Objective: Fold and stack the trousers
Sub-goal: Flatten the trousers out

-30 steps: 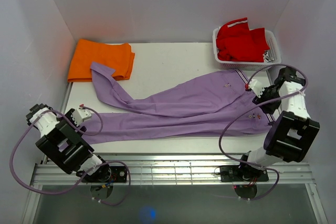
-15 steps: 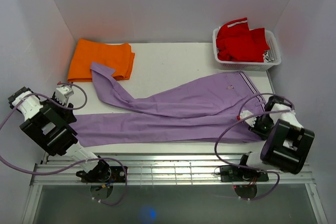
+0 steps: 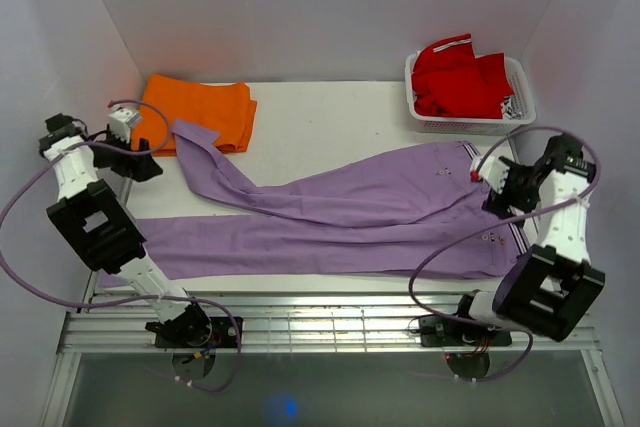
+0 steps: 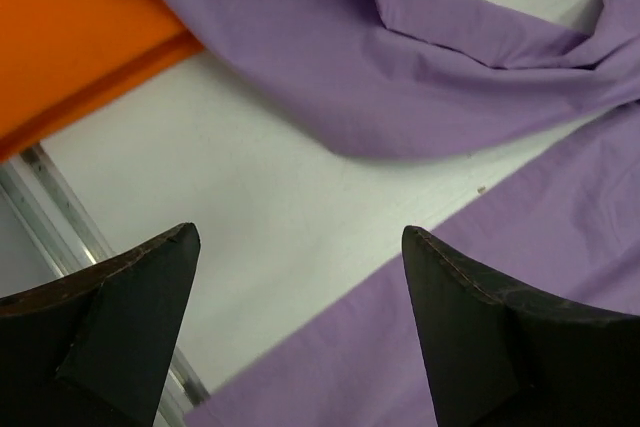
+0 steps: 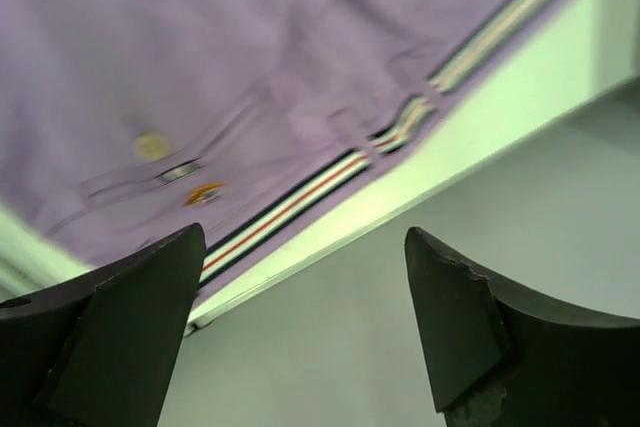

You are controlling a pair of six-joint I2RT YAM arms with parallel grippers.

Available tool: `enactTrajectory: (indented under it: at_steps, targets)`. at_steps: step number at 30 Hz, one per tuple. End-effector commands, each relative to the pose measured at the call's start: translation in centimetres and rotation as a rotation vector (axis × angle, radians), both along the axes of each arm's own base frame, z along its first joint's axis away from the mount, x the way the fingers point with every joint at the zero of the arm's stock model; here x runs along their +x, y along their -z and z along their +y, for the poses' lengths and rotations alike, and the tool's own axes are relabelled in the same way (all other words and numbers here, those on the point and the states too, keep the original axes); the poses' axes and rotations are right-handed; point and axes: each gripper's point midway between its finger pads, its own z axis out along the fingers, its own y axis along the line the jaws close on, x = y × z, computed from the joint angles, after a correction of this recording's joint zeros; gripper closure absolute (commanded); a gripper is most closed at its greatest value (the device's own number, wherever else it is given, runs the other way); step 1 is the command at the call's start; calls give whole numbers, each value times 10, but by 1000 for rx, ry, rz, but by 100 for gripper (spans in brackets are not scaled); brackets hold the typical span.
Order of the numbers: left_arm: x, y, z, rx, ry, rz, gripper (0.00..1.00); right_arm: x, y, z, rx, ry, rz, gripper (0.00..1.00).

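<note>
1. Now the trousers lie lengthwise on the table. The waistband is flatter than a second ago, and its striped edge is directly beneath the right gripper.
2. That gripper was low by the near edge half a second ago and has risen over the waistband, fingers spread and holding nothing.
3. Meanwhile the left gripper has swung away to the far-left end, fingers wide apart and empty. One leg lies ahead of it and the other under its right finger.
4. An orange garment lies ahead-left of that gripper. A basket holding a red garment sits beyond the right one.
</note>
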Motion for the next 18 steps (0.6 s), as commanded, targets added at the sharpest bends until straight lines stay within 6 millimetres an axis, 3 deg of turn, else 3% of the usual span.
enactTrajectory:
  at_steps: [1,5,12,16,18]
  targets:
    - [62,-12,-17,65,-15,-106,7,54,-36,25,263,146,-56,13]
    - [97,-3,-31,230,146,-194,8,118,-31,27,253,179,-94,15]
    - [136,17,-26,466,329,-322,9,190,8,50,145,177,-180,19]
    - [152,19,-31,542,377,-393,8,214,30,63,152,223,-181,23]
    - [155,23,-34,582,412,-404,7,216,52,59,115,257,-157,25]
